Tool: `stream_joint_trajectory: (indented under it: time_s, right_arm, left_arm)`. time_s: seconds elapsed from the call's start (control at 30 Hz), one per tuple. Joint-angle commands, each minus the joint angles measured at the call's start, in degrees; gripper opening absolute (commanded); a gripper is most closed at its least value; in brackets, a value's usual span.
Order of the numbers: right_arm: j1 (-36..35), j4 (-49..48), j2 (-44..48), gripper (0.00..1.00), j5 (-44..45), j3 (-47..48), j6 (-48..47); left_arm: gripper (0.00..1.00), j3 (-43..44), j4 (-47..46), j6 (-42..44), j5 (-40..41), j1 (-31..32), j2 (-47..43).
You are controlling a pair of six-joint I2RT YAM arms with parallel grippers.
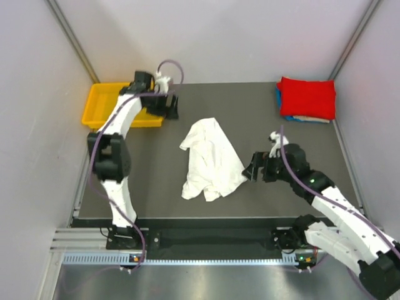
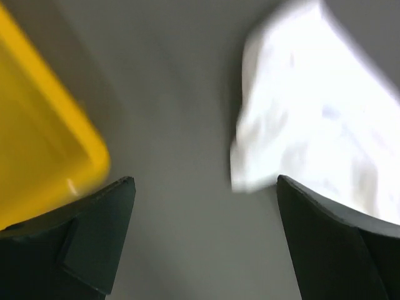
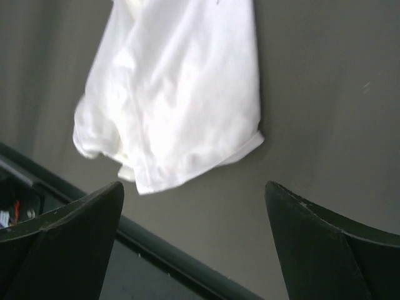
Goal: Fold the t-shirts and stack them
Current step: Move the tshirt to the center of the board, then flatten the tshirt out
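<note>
Fingers (image 3: 69,237) are spread wide on left gripper (image 2: 206,181) and right gripper (image 3: 194,187), nothing held. White tee (image 1: 209,159) lies crumpled between them, red stack (image 1: 306,97) far right corner. Guessing it's the flattening step: next move needs its edges grabbed and pulled out.

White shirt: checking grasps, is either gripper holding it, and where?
Nothing held: the left gripper and right gripper are both open; the white shirt lies loose.

Bare tabletop (image 1: 250,106) lay open between the crumpled white t-shirt (image 1: 211,159) in the middle and the red-topped folded stack (image 1: 306,97) in the far right corner, while the yellow tray (image 1: 100,103) blocked the far left corner and walls (image 1: 219,37) closed three sides.
</note>
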State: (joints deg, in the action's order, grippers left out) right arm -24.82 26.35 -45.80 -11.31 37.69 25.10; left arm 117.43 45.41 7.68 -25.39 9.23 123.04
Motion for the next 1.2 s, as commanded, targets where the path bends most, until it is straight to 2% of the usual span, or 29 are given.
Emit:
stream_joint_trajectory:
  time_s: [0.0, 0.03, 0.07, 0.1, 0.17, 0.2, 0.3, 0.33, 0.4, 0.43, 0.47, 0.5, 0.53, 0.57, 0.6, 0.63, 0.7, 0.77, 0.83, 0.9, 0.93, 0.97, 1.03, 1.17]
  right_arm:
    - [-8.8, -7.5, -2.9, 0.94, 5.3, -4.5, 6.9]
    - [-10.7, -9.3, -4.4, 0.94, 5.9, -6.3, 7.3]
    - [-13.6, -11.0, -8.0, 0.96, 7.6, -6.8, 7.7]
    - [-14.5, -14.5, -10.1, 0.97, 7.6, -7.3, 7.9]
    - [-14.8, -19.6, -16.2, 0.98, 4.8, -8.2, 7.9]
    - [-14.9, -23.8, -18.1, 0.99, 4.6, -8.3, 8.4]
    - [-14.8, -25.9, -24.7, 0.94, 6.1, -6.0, 8.9]
    - [-14.8, -27.6, -27.5, 0.83, 7.1, -5.7, 9.3]
    - [-14.4, -28.3, -29.9, 0.69, 7.2, -4.9, 9.8]
    - [-14.3, -28.5, -30.7, 0.50, 7.3, -4.4, 10.5]
    - [-14.0, -28.7, -31.3, 0.39, 7.3, -4.5, 10.8]
    - [-13.9, -29.0, -31.1, 0.30, 7.5, -4.6, 11.0]
    - [-13.8, -28.6, -30.6, 0.11, 8.0, -4.5, 11.2]
    - [-13.1, -26.5, -28.8, 0.02, 9.5, -4.3, 11.2]
    - [-12.9, -24.5, -27.7, 0.00, 10.7, -3.4, 11.2]
    - [-12.5, -22.9, -24.8, 0.00, 13.3, -2.8, 10.0]
    - [-12.2, -17.8, -21.9, 0.00, 15.2, 0.0, 7.8]
    - [-11.2, -13.8, -17.4, 0.00, 18.2, 2.4, 6.5]
    - [-7.6, -7.0, -12.1, 0.00, 21.0, 5.3, 5.1]
    - [-2.1, -2.9, -8.2, 0.00, 20.4, 5.2, 3.6]
    - [5.1, -2.4, -5.1, 0.00, 17.1, 4.7, 1.5]
    - [9.1, -1.5, -4.2, 0.00, 14.6, 4.2, 0.3]
    - [18.3, -0.1, -3.2, 0.00, 8.5, 5.3, -2.1]
    - [20.2, 3.2, -1.2, 0.00, 3.4, 10.9, -3.7]
  left_arm:
    - [0.99, -25.8, 0.6, 9.8, -6.5, 2.6, -24.9]
    - [0.99, -32.5, -0.5, 12.4, -2.8, 4.7, -29.0]
    - [0.99, -43.4, -1.3, 16.2, -1.2, 7.3, -32.7]
    - [0.99, -48.2, -3.5, 17.2, -0.2, 12.2, -39.1]
    - [0.99, -59.9, -7.4, 17.5, 3.3, 18.7, -43.8]
    - [0.99, -62.9, -11.4, 17.6, 4.5, 20.6, -46.4]
    - [0.99, -68.8, -16.8, 16.9, 9.6, 25.0, -45.5]
    - [0.99, -69.2, -17.7, 16.6, 9.6, 25.4, -44.7]
    - [0.99, -69.3, -19.5, 16.8, 10.0, 27.1, -41.3]
    - [0.99, -69.1, -21.4, 16.6, 11.0, 27.7, -40.0]
    - [0.99, -68.6, -22.1, 15.9, 11.7, 28.1, -38.8]
    - [0.92, -68.2, -22.7, 15.3, 12.6, 28.3, -36.7]
    - [0.85, -67.8, -23.0, 14.8, 13.3, 28.3, -36.0]
    - [0.71, -66.2, -22.6, 14.3, 12.8, 28.2, -34.9]
    - [0.53, -65.7, -22.4, 13.8, 11.8, 28.2, -34.9]
    - [0.20, -65.0, -21.9, 13.5, 10.0, 28.2, -34.9]
    - [0.00, -64.3, -20.5, 13.5, 4.2, 28.2, -35.1]
    - [0.00, -62.4, -17.4, 14.0, 3.8, 28.1, -35.2]
    - [0.00, -58.7, -14.7, 14.1, 8.0, 26.9, -36.7]
    - [0.00, -55.4, -10.6, 14.4, 7.3, 20.8, -40.7]
    - [0.00, -51.6, -9.5, 14.8, 5.1, 18.0, -41.8]
    - [0.00, -49.7, -8.5, 15.3, 4.1, 12.4, -43.9]
    - [0.00, -44.4, -4.1, 16.0, 1.3, 5.3, -45.4]
    - [0.00, -42.2, 1.8, 18.5, 0.1, 0.3, -50.9]
